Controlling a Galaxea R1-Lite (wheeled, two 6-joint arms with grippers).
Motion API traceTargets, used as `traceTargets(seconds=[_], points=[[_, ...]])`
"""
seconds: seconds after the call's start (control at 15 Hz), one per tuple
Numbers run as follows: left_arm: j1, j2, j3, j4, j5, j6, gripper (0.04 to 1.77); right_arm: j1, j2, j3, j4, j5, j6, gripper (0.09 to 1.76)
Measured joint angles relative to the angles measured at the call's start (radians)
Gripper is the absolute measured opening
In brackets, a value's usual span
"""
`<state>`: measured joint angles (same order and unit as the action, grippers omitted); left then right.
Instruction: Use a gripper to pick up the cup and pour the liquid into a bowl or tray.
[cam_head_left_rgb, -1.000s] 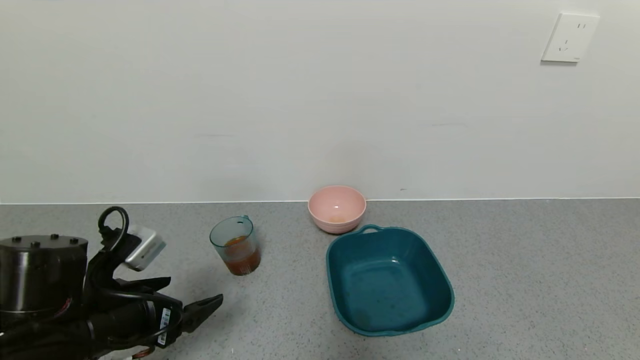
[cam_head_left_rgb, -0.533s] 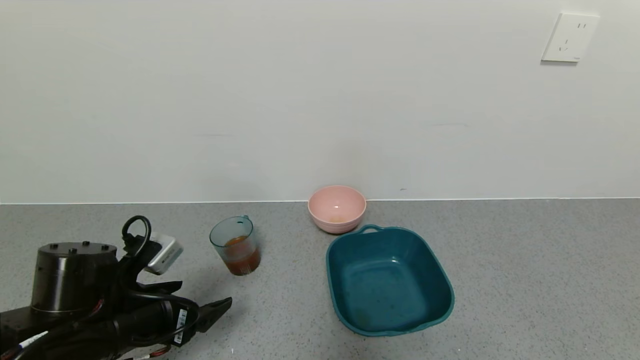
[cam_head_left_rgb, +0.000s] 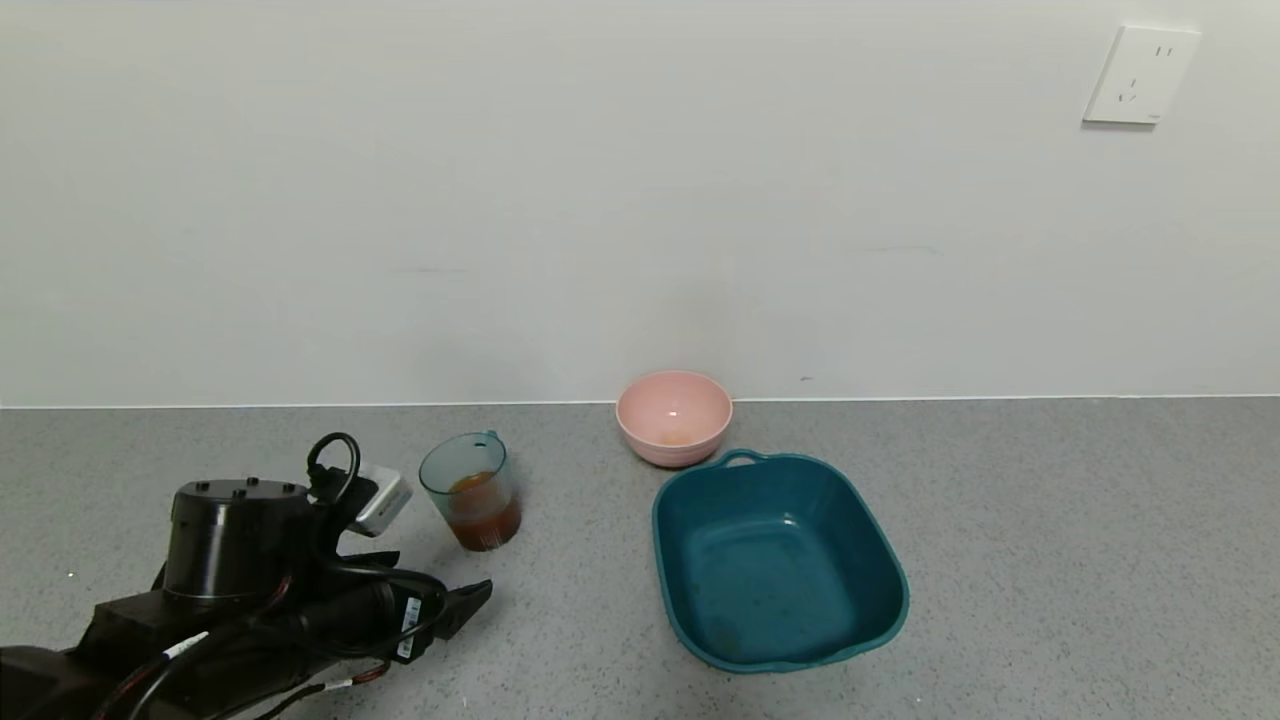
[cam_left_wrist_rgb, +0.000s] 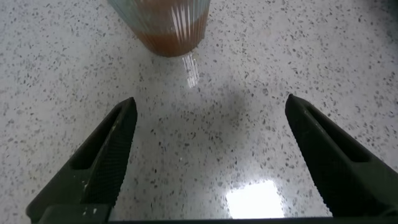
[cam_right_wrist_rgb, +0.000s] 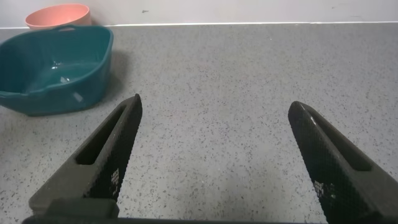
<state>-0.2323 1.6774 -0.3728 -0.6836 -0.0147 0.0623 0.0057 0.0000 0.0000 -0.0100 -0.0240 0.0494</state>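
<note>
The cup (cam_head_left_rgb: 470, 490) stands upright on the grey counter, left of centre, with brown-orange liquid (cam_head_left_rgb: 486, 520) in its lower part. My left gripper (cam_head_left_rgb: 472, 603) is open and empty, low over the counter, just in front of the cup and slightly to its left. In the left wrist view the cup's ribbed base (cam_left_wrist_rgb: 169, 28) sits a short way ahead of the open gripper (cam_left_wrist_rgb: 211, 102), a little off centre. The dark teal basin (cam_head_left_rgb: 775, 560) is empty, to the right of the cup. My right gripper (cam_right_wrist_rgb: 214, 102) is open and empty over bare counter, out of the head view.
A pink round bowl (cam_head_left_rgb: 673, 415) stands against the wall behind the basin; it also shows in the right wrist view (cam_right_wrist_rgb: 59, 14) beyond the basin (cam_right_wrist_rgb: 56, 71). A white wall runs along the counter's back, with a socket (cam_head_left_rgb: 1140, 75) at the upper right.
My left arm has moved to the right and forward, bringing its open gripper closer to the cup. The cup, basin and bowl have not moved.
</note>
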Motion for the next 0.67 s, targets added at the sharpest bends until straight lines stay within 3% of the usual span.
traceTargets(seconds=[0.2, 0.47, 0.67], points=[[0.001, 0.085, -0.005, -0.114, 0.011, 0.000, 1.72, 0.000, 0.000, 0.000, 0.000, 0.000, 0.000, 1.71], [0.003, 0.225, -0.008, -0.352, 0.036, 0.003, 1.72, 0.000, 0.000, 0.000, -0.001, 0.000, 0.000, 1.71], [0.008, 0.287, -0.027, -0.377, 0.044, 0.009, 1.72, 0.000, 0.000, 0.000, -0.001, 0.000, 0.000, 1.71]])
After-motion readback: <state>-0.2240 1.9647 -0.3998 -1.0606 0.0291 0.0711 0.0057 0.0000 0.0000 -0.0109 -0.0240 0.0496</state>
